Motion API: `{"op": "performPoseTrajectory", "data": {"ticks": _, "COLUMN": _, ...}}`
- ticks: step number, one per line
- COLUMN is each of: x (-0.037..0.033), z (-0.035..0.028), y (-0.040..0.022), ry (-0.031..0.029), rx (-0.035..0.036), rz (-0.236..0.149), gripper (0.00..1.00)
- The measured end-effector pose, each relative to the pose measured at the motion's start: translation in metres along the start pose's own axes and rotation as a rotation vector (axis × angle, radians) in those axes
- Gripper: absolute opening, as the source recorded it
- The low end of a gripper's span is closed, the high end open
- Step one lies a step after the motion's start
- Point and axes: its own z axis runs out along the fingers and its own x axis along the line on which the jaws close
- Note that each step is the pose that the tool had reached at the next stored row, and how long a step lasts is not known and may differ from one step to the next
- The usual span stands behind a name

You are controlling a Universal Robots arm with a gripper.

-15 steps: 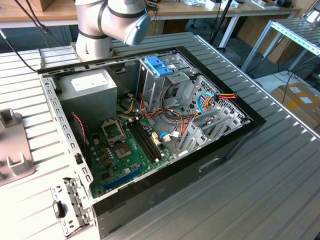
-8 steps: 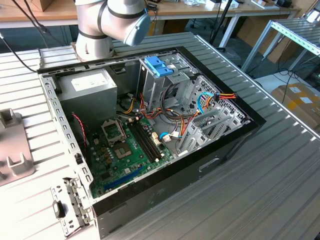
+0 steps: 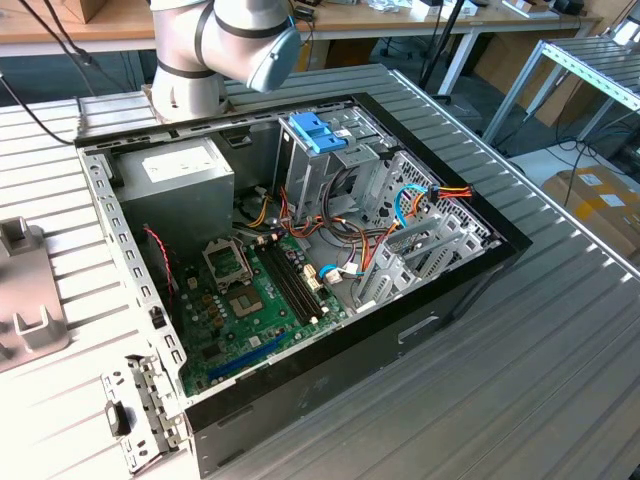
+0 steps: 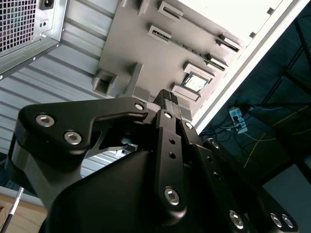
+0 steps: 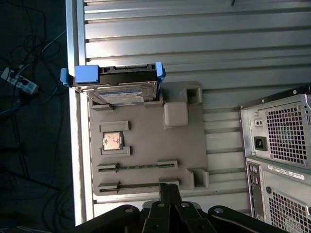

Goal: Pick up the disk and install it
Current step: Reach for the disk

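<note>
The disk, a dark flat drive with bright blue rails and a blue tab, rests at one end of a grey holder tray, close to the table's edge. My gripper hovers over the tray's opposite end, well apart from the disk. In both wrist views its two black fingers are pressed together with nothing between them; in the second wrist view the gripper points down at the same tray.
A square chip lies in a tray recess. The open computer case holds a motherboard, a grey power-supply box and a pale blue bracket on the drive cage. Its rear panel stands beside the tray.
</note>
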Motion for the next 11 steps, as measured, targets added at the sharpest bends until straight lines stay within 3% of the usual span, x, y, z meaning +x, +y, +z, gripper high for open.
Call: {"op": "performPoseTrajectory", "data": {"ticks": 11, "x": 0.0105, "z": -0.0003, "y": -0.0008, "ry": 0.0002, "rx": -0.0023, "rz": 0.0, "gripper": 0.11}}
